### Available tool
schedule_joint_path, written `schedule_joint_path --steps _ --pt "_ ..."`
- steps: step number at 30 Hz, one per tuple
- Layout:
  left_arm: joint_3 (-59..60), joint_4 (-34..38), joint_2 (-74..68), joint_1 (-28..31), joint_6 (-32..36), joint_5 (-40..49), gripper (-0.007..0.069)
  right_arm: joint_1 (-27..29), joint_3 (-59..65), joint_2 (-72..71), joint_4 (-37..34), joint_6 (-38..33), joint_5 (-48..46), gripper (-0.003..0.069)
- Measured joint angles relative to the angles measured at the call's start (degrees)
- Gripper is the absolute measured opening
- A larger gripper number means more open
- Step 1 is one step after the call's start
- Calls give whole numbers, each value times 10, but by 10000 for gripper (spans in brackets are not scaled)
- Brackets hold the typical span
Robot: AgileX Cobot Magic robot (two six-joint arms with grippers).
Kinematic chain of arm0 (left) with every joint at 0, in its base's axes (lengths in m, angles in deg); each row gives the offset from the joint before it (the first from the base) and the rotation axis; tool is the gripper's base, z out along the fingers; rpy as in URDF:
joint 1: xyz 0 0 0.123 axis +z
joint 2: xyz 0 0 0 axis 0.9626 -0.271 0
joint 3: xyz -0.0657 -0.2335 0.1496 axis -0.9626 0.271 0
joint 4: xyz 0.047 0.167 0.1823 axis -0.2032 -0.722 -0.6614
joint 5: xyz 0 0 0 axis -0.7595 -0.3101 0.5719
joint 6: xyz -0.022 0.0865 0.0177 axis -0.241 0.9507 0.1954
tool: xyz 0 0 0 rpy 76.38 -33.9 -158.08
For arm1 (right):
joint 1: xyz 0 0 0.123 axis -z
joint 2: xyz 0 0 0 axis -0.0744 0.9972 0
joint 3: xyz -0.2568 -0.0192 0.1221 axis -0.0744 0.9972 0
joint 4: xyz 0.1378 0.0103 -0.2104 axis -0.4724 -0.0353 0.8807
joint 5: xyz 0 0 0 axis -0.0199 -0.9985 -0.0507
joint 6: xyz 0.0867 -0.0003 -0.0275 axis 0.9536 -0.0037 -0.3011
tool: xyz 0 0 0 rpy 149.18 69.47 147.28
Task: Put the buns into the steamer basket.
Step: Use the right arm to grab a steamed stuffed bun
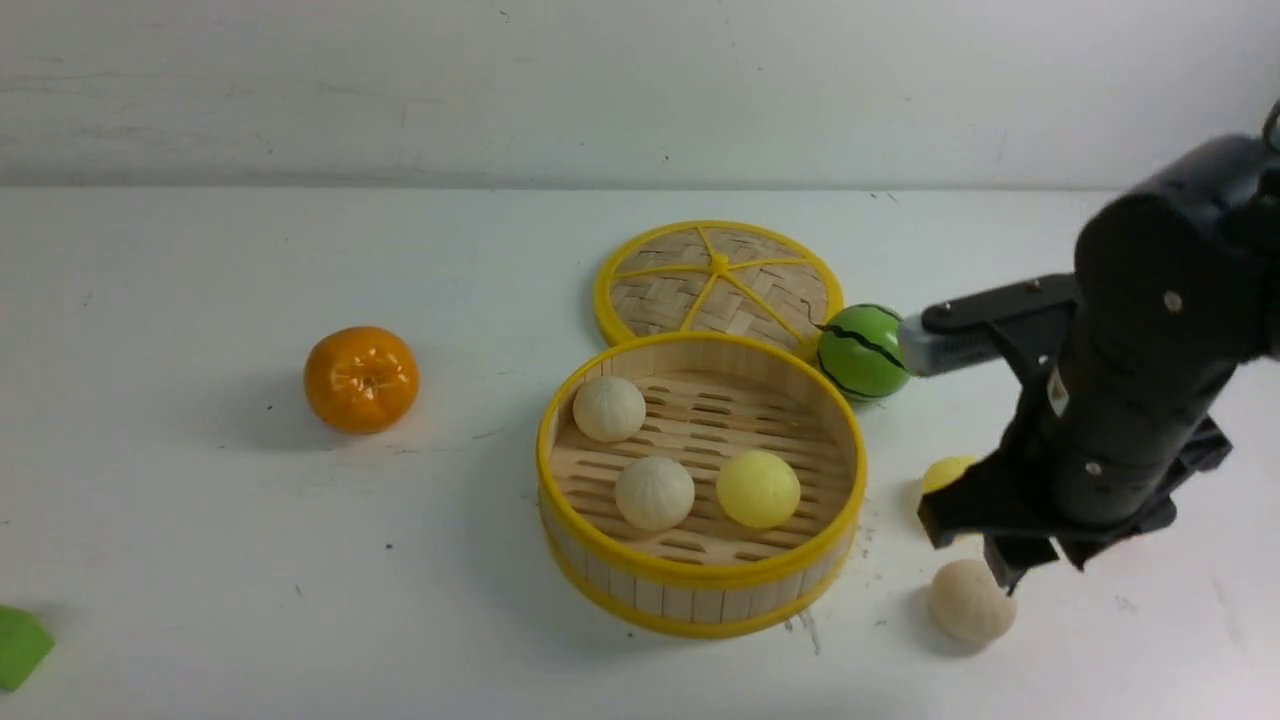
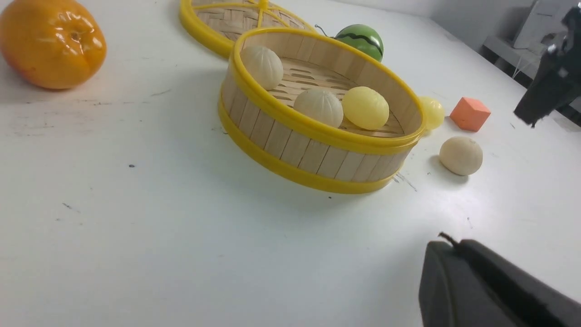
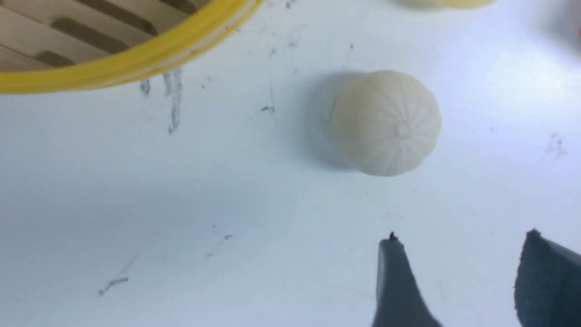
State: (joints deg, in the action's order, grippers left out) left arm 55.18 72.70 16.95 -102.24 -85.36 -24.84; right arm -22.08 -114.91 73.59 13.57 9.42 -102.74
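The steamer basket (image 1: 700, 575) sits mid-table and holds two beige buns (image 1: 609, 408) (image 1: 654, 492) and one pale yellow bun (image 1: 758, 488). To its right on the table lie a pale yellow bun (image 1: 945, 472), partly hidden by my right arm, and a beige bun (image 1: 968, 602). My right gripper (image 1: 1000, 560) is open and empty, just above and beside that beige bun, which shows ahead of the fingertips in the right wrist view (image 3: 386, 122). My left gripper (image 2: 454, 245) is shut and empty, hovering over bare table in front of the basket (image 2: 313, 131).
An orange (image 1: 361, 379) lies left of the basket. The woven lid (image 1: 718, 285) lies flat behind it, with a green striped ball (image 1: 862, 351) at its right. An orange cube (image 2: 470, 113) sits beyond the loose buns. A green block (image 1: 20, 645) is at the front left edge.
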Motion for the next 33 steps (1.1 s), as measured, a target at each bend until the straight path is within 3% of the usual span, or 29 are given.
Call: schedule_joint_path --steps 9,16,28,33 --pt "0 0 0 0 0 0 -13 65 17 40 -42 -11 101 347" --pt "0 0 0 0 0 0 -13 103 17 69 -143 -91 145 335" --pt "0 0 0 0 0 0 -13 103 17 99 -140 -101 150 242" --pt "0 0 0 0 0 0 -13 103 17 108 -139 -101 152 238"
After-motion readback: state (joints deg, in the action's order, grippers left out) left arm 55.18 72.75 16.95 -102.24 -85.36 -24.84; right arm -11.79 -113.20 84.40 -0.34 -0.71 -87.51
